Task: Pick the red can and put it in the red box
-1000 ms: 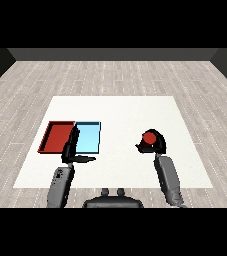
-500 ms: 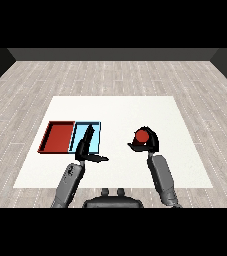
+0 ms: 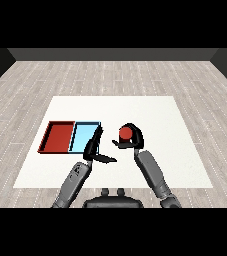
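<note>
Obstacle: left hand [image 3: 93, 148] with straight fingers over light blue tray [image 3: 83, 136], between right hand [image 3: 131, 137] and red tray [image 3: 59, 137] | Free: bare counter [image 3: 150, 112] beyond both trays.

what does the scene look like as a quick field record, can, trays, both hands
red can: above the table, right of the trays, in neither
right hand: curled round the red can
left hand: open, fingers straight, over the light blue tray's right edge, holding nothing
red tray: left of the pair, nothing seen in it
light blue tray: right of the red tray, touching it
table: white
</note>
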